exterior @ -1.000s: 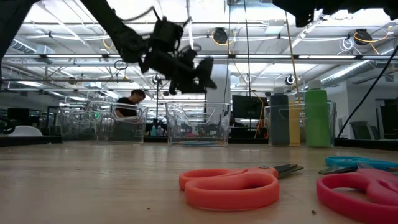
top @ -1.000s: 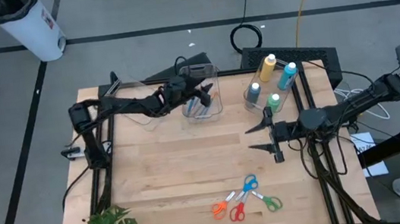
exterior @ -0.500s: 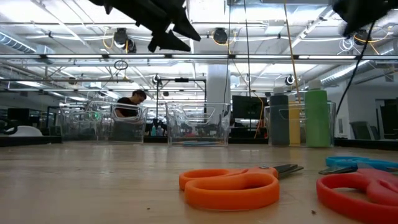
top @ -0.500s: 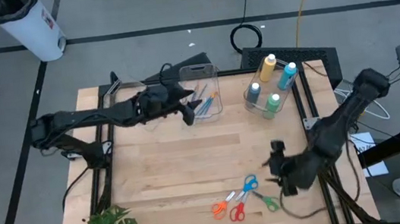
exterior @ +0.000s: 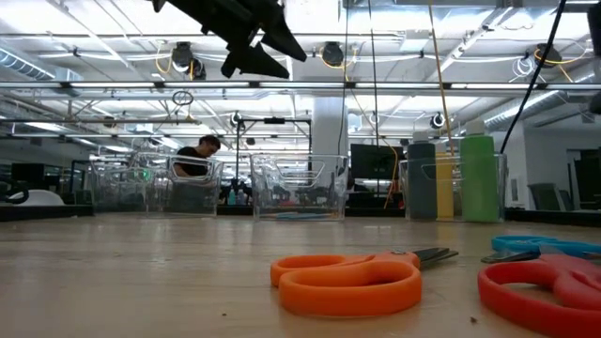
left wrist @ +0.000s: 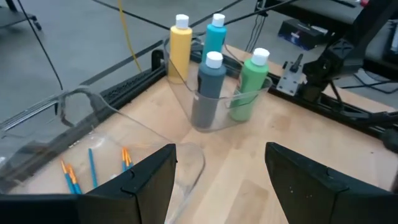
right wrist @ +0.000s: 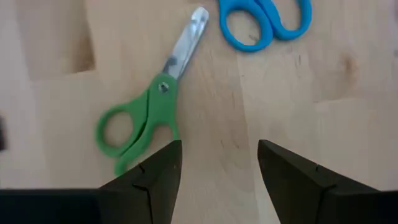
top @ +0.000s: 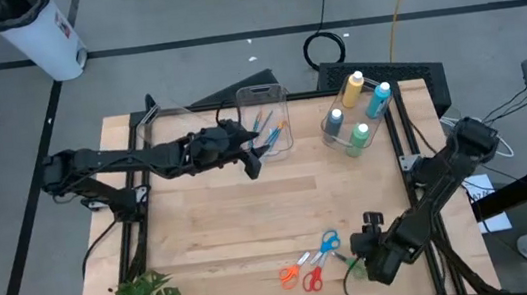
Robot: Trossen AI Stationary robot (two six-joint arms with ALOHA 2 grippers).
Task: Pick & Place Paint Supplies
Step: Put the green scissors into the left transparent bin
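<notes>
Hovering my released right claw [right wrist: 217,168] beside the green scissors [right wrist: 144,117], I fear closing off-centre; the left claw [left wrist: 219,177], released, waits near the brushes [left wrist: 93,167].

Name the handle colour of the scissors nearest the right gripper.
Green handles, clearest in the right wrist view.

Open-plan robotics lab: exposed ceiling trusses [exterior: 376,89], monitors [exterior: 371,160], seated person [exterior: 192,155].

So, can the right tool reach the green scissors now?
Probably yes. The right tool hangs open just above the green scissors, which lie flat on bare wood, apart from the blue scissors.
</notes>
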